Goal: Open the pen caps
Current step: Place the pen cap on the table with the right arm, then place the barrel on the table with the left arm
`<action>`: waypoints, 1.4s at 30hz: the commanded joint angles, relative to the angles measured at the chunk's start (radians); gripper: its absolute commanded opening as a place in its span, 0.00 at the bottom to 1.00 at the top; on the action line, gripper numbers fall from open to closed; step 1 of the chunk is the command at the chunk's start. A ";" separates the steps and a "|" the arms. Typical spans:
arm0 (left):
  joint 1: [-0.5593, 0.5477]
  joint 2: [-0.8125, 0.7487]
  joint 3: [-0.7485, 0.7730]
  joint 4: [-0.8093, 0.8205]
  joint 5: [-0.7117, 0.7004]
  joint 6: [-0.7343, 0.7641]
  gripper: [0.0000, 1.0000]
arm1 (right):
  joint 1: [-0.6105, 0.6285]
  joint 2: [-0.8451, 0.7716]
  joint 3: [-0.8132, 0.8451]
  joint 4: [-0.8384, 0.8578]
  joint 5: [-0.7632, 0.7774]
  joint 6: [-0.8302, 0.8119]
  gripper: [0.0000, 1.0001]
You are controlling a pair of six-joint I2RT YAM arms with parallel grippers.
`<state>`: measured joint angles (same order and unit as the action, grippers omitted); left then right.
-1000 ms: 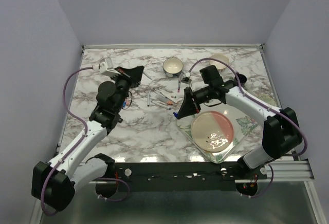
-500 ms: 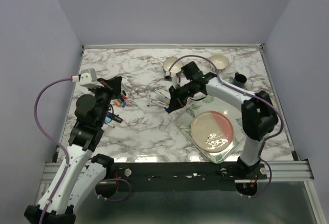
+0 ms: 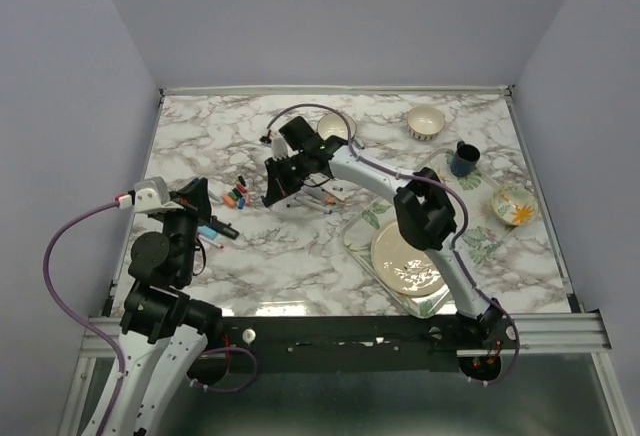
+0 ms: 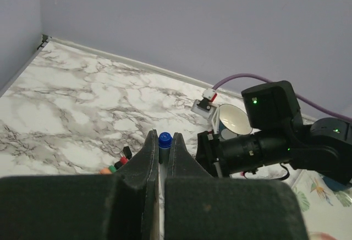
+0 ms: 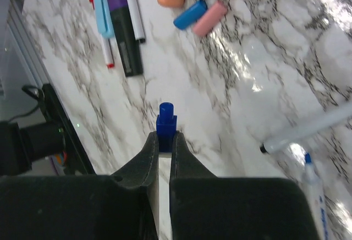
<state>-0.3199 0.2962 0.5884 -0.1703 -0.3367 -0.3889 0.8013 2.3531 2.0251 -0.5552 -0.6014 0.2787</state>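
The right gripper (image 5: 165, 136) has its jaws drawn almost together, pinching a blue cap (image 5: 166, 120). The cap's squared end and small nub stick out past the fingertips. It hangs above the marble table (image 5: 231, 113). Beyond it on the marble lies a cluster of loose caps (image 5: 190, 14): orange, blue and pink, with green, black and red at the frame's edge. Left of these lies a black marker (image 5: 126, 42) with a purple cap. To the right lie two white pens (image 5: 308, 130) without caps.

The left gripper (image 4: 164, 142) has its jaws pressed together on a thin pen (image 4: 164, 138). Only the pen's round blue end shows between the fingertips; seen end-on, it could be a cap or the barrel's plug. From above, this gripper is held near the table's left side, a short way from the right gripper, which hangs just beside the loose caps.
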 commanded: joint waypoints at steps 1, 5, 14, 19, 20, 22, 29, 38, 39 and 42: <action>0.007 -0.009 0.002 -0.020 -0.036 0.027 0.00 | 0.045 0.115 0.151 0.063 0.155 0.223 0.17; 0.007 -0.014 -0.001 -0.017 -0.030 0.025 0.00 | 0.064 0.169 0.231 0.086 0.264 0.249 0.19; 0.016 0.000 -0.002 -0.012 -0.010 0.021 0.00 | 0.088 0.248 0.274 0.104 0.285 0.249 0.25; 0.018 0.000 -0.005 -0.008 -0.001 0.021 0.00 | 0.096 0.253 0.273 0.101 0.301 0.251 0.29; 0.019 0.001 -0.007 -0.008 0.002 0.021 0.00 | 0.098 0.253 0.271 0.101 0.302 0.248 0.30; 0.019 0.003 -0.007 -0.008 0.008 0.021 0.00 | 0.099 0.255 0.271 0.103 0.307 0.241 0.33; 0.019 0.018 -0.015 0.021 0.100 0.024 0.00 | 0.099 0.192 0.264 0.092 0.288 0.174 0.42; 0.019 0.055 -0.016 0.041 0.206 -0.017 0.00 | 0.072 -0.175 0.012 0.043 0.236 -0.144 0.43; 0.019 0.072 -0.019 0.051 0.226 -0.051 0.00 | 0.067 -0.240 -0.030 0.019 0.227 -0.189 0.44; 0.019 0.118 -0.060 0.101 0.316 -0.175 0.00 | 0.024 -0.340 -0.127 -0.136 0.123 -0.418 0.44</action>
<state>-0.3069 0.3611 0.5793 -0.1486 -0.1608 -0.4194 0.8719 2.1941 2.0045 -0.5232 -0.3523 0.2176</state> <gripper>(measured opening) 0.047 0.437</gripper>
